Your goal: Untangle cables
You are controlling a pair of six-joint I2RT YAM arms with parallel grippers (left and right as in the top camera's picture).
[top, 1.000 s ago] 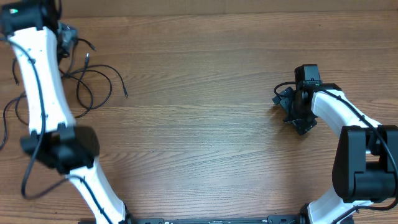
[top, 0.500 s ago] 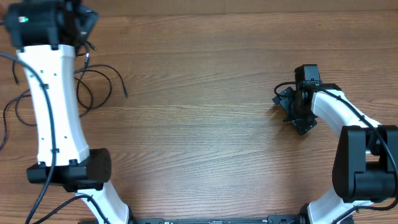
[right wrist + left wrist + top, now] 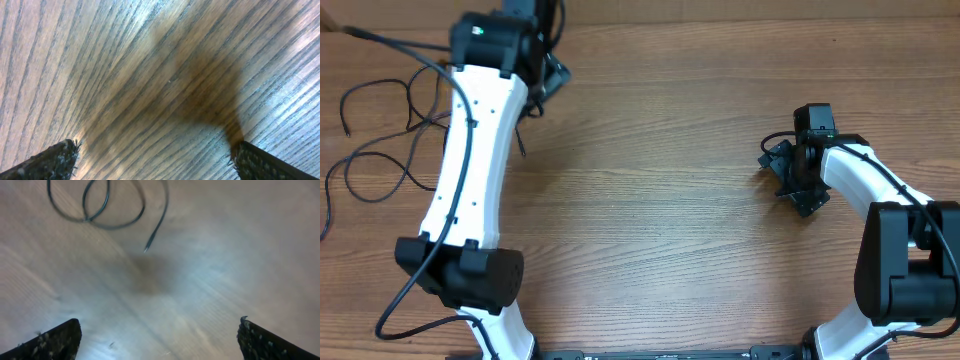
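Over table [image 3: 210, 255], left hand [image 3: 159, 330] spread wide.

cables [image 3: 115, 227] black | table [image 3: 660, 150] brown wood-grain | arms [image 3: 470, 160] white, black joints

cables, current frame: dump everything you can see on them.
The cables are thin, black, flexible cords lying slack in overlapping loops on the wooden table, at its far left. The left arm hides part of them from overhead. In the left wrist view two loops cross, and one strand ends in a small narrow plug tip, lying free on the wood. The open left hand holds nothing. Cord count unclear.
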